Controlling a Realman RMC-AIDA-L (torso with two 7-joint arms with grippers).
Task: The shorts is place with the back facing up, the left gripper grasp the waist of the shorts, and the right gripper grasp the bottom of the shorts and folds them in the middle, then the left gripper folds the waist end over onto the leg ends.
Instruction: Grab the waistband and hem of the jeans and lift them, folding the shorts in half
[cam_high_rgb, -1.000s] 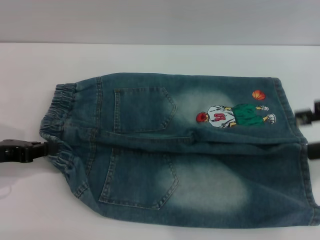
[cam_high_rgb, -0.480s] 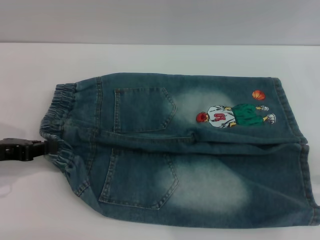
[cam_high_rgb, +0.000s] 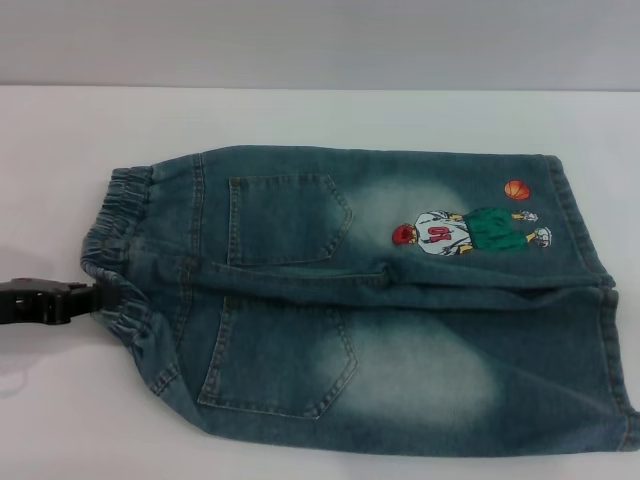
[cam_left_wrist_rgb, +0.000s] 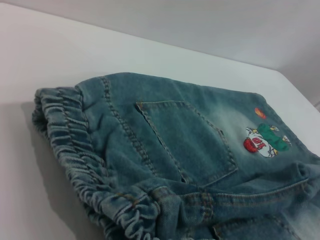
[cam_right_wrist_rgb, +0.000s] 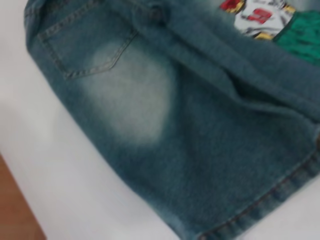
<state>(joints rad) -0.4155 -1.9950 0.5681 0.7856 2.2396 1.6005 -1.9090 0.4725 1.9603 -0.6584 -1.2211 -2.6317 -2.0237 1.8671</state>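
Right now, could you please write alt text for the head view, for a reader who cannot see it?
Blue denim shorts lie flat, back pockets up, on a white table. The black left gripper is at the ruffled waistband, on the robot's left.

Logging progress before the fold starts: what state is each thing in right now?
shorts: flat, back up, unfolded.
waist of the shorts: ruffled, at the left pincer.
bottom of the shorts: flat, ungrasped.
left pincer: at the waistband.
right pincer: out of head view.
table: under the shorts.
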